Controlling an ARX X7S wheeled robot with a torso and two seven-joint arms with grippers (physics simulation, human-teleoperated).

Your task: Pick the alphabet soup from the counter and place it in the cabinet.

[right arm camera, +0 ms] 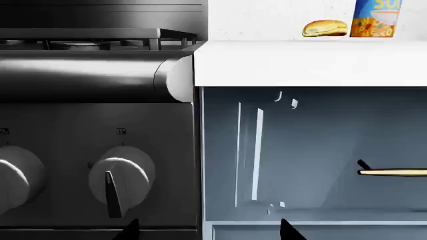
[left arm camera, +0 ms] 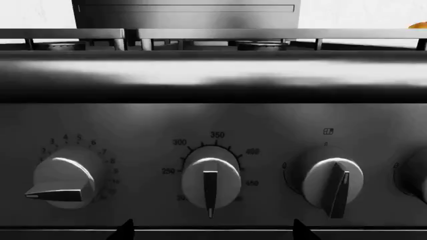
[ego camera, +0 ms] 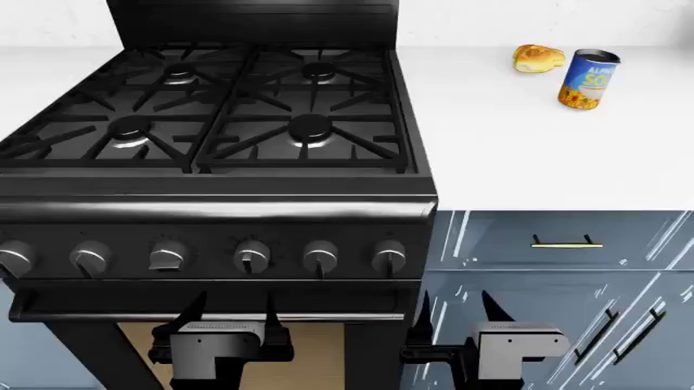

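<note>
The alphabet soup can (ego camera: 589, 79) stands upright at the far right of the white counter (ego camera: 521, 154), right of a bread roll. It also shows in the right wrist view (right arm camera: 375, 18). My left gripper (ego camera: 232, 311) is open and empty, low in front of the stove's oven door; in the left wrist view (left arm camera: 211, 231) only its fingertips show. My right gripper (ego camera: 459, 310) is open and empty, low in front of the blue cabinet fronts below the counter; it also shows in the right wrist view (right arm camera: 209, 231). Both are far from the can.
A golden-brown bread roll (ego camera: 538, 58) lies left of the can. The black gas stove (ego camera: 217, 106) with a row of knobs (ego camera: 249, 257) fills the left. Blue drawer and cabinet doors with brass and dark handles (ego camera: 564, 242), respectively, sit under the counter.
</note>
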